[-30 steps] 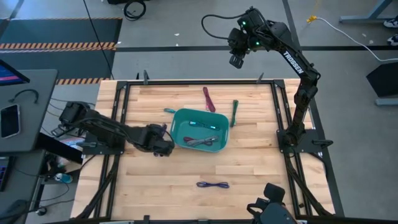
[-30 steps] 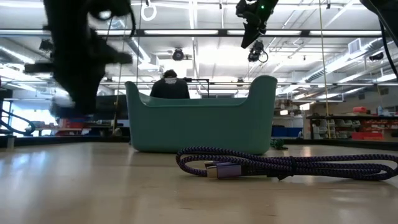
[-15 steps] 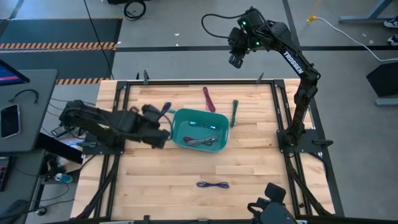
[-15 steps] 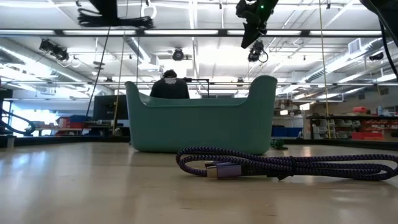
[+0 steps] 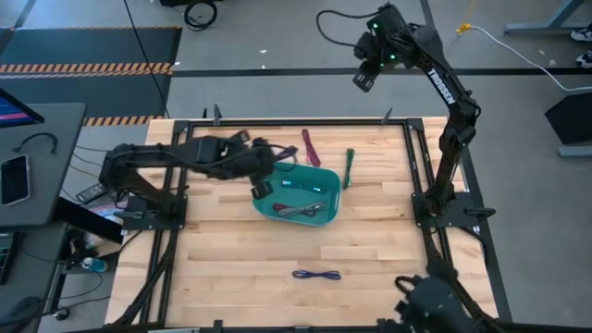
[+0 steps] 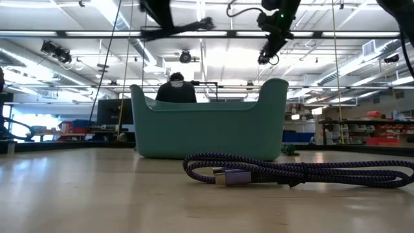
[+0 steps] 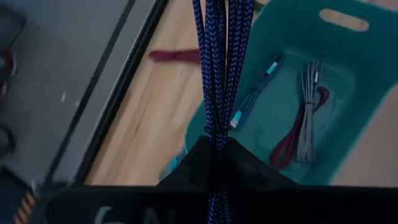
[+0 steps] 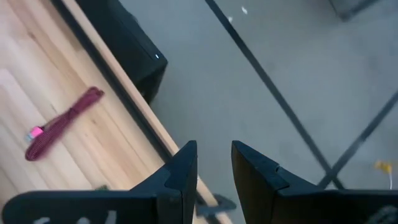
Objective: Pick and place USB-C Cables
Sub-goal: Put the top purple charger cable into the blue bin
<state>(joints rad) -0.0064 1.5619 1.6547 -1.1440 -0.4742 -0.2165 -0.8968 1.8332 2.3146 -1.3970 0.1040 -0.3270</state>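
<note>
Left gripper (image 7: 214,163) pinching blue cable bundle (image 7: 219,68) above teal bin (image 5: 326,176) rim; right gripper (image 8: 214,163) slightly spread, far beyond bin.

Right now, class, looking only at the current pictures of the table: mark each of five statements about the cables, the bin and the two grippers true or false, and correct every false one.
1. The left gripper is shut on a blue braided cable. True.
2. The teal bin is empty. False: several cables lie inside it, among them a grey one.
3. The right gripper hovers over the bin. False: it is raised beyond the table's far edge, holding nothing.
4. A purple cable lies on the table, on the near side of the bin. True.
5. A maroon cable lies inside the bin. False: it lies on the wood beyond the bin.
</note>
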